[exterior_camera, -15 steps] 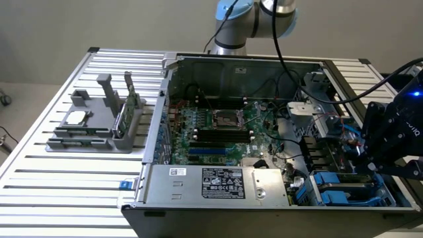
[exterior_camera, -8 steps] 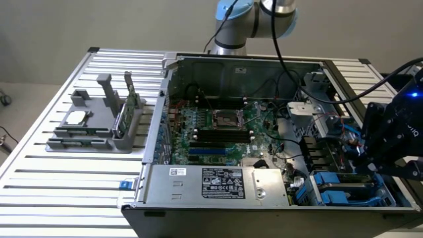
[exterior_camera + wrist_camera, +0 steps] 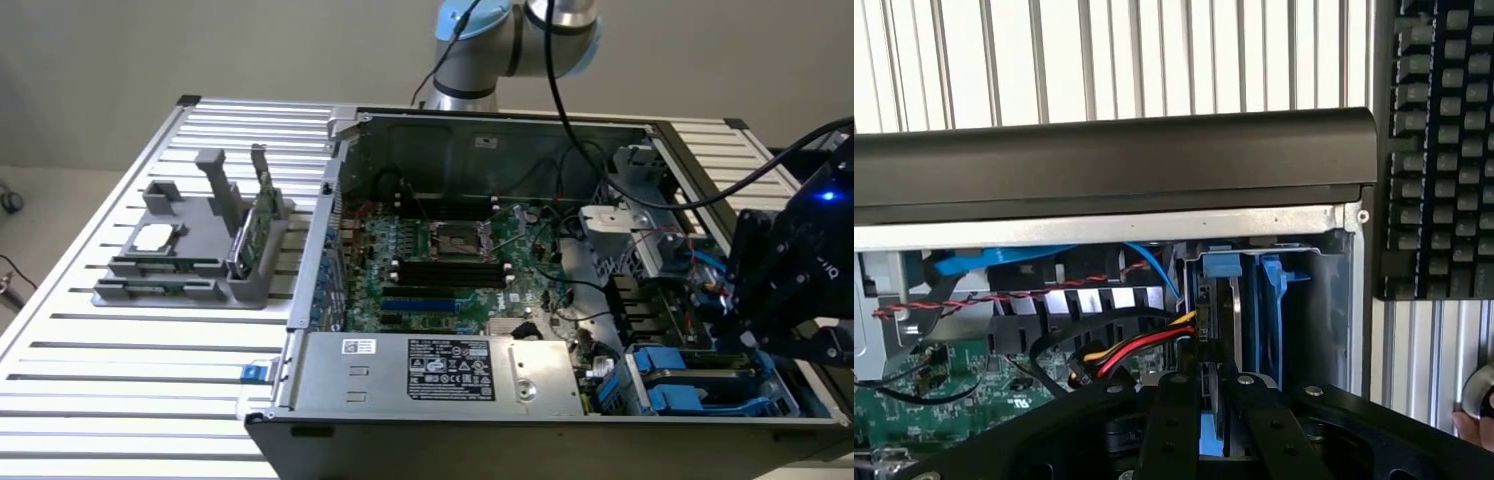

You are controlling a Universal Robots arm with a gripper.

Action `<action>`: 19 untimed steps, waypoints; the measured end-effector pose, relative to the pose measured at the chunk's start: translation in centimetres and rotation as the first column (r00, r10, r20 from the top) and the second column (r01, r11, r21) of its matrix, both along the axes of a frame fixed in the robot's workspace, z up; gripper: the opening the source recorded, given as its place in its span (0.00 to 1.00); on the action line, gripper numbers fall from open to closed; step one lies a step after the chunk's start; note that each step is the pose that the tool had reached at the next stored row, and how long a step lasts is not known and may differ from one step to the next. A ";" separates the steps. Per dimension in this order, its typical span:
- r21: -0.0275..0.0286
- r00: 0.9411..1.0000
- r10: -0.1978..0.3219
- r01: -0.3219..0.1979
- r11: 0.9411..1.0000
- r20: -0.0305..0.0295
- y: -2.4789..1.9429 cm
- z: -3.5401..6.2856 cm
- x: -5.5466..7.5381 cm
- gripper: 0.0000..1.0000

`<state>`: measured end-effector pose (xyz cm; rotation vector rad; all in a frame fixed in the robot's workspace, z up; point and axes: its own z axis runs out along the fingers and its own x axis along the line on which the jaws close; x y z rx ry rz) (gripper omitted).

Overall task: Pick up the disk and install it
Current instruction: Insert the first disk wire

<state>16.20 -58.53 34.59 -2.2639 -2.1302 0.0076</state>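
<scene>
Your claw hangs over the drive bays at the near right corner of the open computer case, as the exterior view shows it, with the black wrist and camera housing above that corner. In the wrist view its two black fingers stand close together, nearly closed, pinching the edge of the disk. The disk stands on edge between them, a thin silver-grey slab with its blue carrier showing at the far end and between the fingers. It sits upright in the bay slot, just beside another blue carrier in the neighbouring slot. How deep the disk has gone into the bay you cannot tell from here.

A bundle of red, yellow and black wires runs up to the disk's side, and a twisted red and black pair crosses the case behind it. The green motherboard lies flat in the middle of the case, and the grey power supply with its white and black labels sits along the near edge. In the exterior view, more blue carriers fill the bays below the wrist.

The case rests on a slatted metal bench. On the exterior view's left, well apart from the case, a grey parts holder stands on the bench with a small silver chip lying on it and a green circuit stick upright in its slot. A black keyboard lies on the bench just outside the case wall, beside the drive bays.
</scene>
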 end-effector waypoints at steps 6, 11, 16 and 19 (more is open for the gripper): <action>-0.001 1.000 0.000 0.000 1.000 0.005 -0.01 -0.09 -0.1 0.16; -0.003 1.000 0.000 0.000 1.000 0.009 -0.01 -0.12 -0.2 0.16; -0.007 1.000 0.000 0.000 1.000 0.014 -0.02 -0.14 -0.3 0.16; -0.010 1.000 0.000 0.000 1.000 0.017 -0.02 -0.17 -0.4 0.16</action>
